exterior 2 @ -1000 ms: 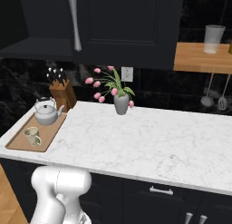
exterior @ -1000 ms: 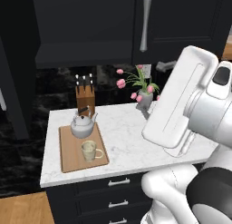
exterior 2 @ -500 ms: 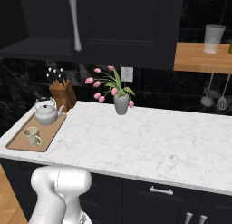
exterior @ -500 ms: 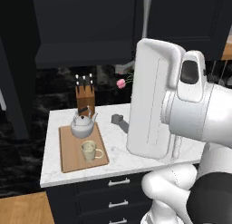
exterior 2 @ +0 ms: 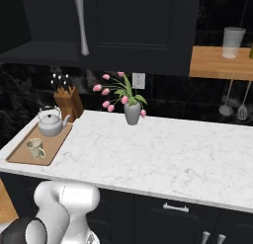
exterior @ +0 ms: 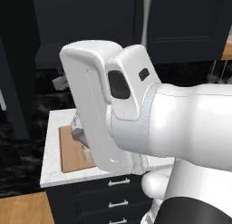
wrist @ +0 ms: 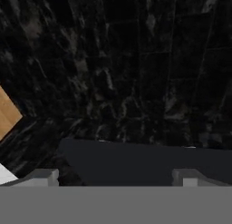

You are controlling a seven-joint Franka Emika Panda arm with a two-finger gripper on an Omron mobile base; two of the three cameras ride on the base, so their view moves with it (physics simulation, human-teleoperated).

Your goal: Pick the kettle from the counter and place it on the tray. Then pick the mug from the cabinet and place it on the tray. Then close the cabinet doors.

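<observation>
Right base view: one kettle (exterior 2: 51, 123) and one mug (exterior 2: 35, 147) on one tray (exterior 2: 22, 155); tool (wrist: 118, 175) wide.

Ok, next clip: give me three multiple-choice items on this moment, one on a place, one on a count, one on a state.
1. Where is the mug?
A. on the tray
B. inside the cabinet
C. beside the vase

2. How many things rest on the tray?
A. none
B. two
C. four

3. How does the gripper stand?
A. shut on the mug
B. shut on the kettle
C. open and empty

Key: 1 A, it sits on the wooden board in front of the kettle. 2 B, kettle and mug. 3 C, the fingertips stand wide apart with nothing between.
</observation>
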